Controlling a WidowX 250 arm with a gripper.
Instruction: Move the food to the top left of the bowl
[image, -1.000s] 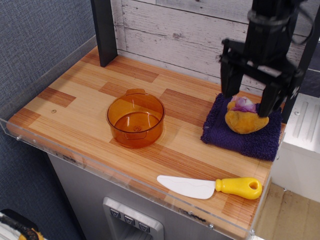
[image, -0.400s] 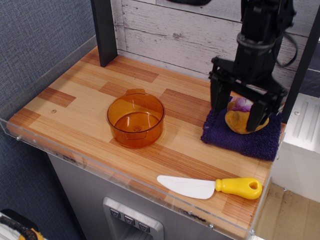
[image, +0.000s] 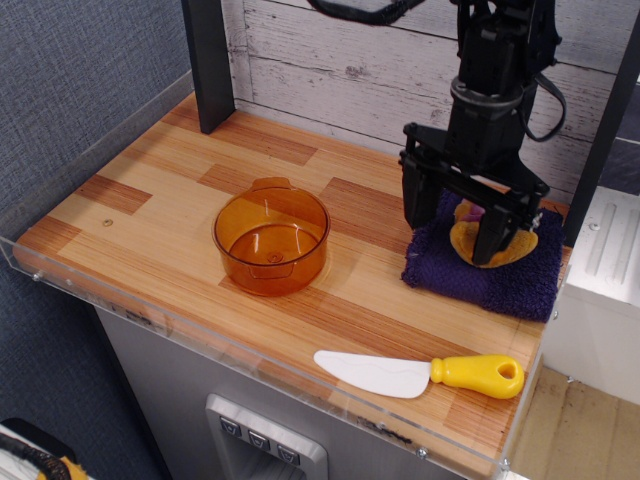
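The food, a golden-brown lump with a pale purple knob, lies on a dark purple cloth at the right of the wooden counter. My black gripper is open and low over the cloth. Its left finger stands at the cloth's left edge. Its right finger crosses in front of the food and hides its middle. I cannot tell whether a finger touches the food. The orange translucent bowl stands empty at the counter's middle, well left of the gripper, its tab handle pointing to the back.
A white knife with a yellow handle lies near the front edge. A black post stands at the back left. A clear plastic rim runs along the counter's front and left edges. A white-plank wall is behind.
The gripper has come down and moved left, from above the food to low around it on the cloth. It stays open. The food, bowl and knife have not moved.
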